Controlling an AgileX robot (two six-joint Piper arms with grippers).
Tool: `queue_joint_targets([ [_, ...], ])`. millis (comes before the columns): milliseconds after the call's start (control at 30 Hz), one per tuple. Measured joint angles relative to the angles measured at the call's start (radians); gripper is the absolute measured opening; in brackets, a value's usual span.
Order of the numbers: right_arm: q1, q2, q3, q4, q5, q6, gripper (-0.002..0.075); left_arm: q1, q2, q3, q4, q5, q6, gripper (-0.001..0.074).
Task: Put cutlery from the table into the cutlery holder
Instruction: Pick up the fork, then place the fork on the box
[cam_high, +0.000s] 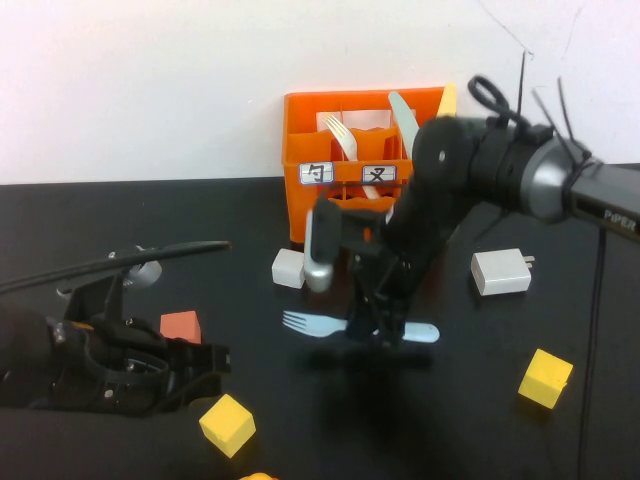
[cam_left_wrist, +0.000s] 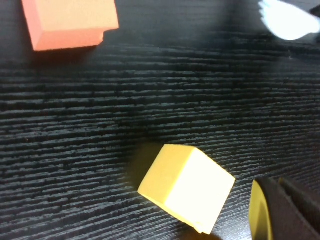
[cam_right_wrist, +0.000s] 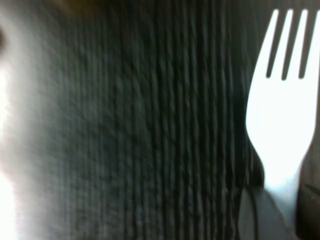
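The pale light-blue fork (cam_high: 305, 323) is held up over the black table (cam_high: 120, 215), in front of the orange cutlery holder (cam_high: 292, 150). My right gripper (cam_high: 375, 328) is closed on the fork's handle, with its fingers on both sides of the neck. In the right wrist view the fork (cam_right_wrist: 280, 130) fills the gap between the fingers of that gripper (cam_right_wrist: 282, 210). The fork's tines also show in the left wrist view (cam_left_wrist: 290, 22). My left gripper (cam_high: 210, 362) is held up at the front left, shut and empty; in its wrist view it (cam_left_wrist: 295, 210) is at the corner.
A yellow cube (cam_high: 227, 424) (cam_left_wrist: 187, 192) and an orange-red block (cam_high: 180, 326) (cam_left_wrist: 70, 22) lie by the left gripper. A white block (cam_high: 288, 268), a white charger (cam_high: 500, 272) and another yellow cube (cam_high: 545, 378) lie around. The holder has a cream fork (cam_high: 342, 137) and a pale green knife (cam_high: 405, 118) in it.
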Motion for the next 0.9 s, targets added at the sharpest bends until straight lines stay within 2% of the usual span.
queue_joint_targets([
  [333,0.0,-0.035,-0.213,0.075,0.156,0.105,0.0125,0.0,0.0,0.0,-0.001,0.002,0.002,-0.0001],
  [633,-0.007,-0.037,-0.375,0.156,0.197,0.147,0.0125,0.0,0.0,0.0,-0.001,0.02,0.002,-0.0001],
  [800,-0.071,-0.042,-0.387,0.397,0.147,0.086,0.0125,0.0,0.0,0.0,-0.005,0.037,0.002,-0.0001],
  [900,-0.151,-0.042,-0.387,0.609,0.117,-0.014,0.0125,0.0,0.0,0.0,-0.005,0.04,0.002,-0.0001],
])
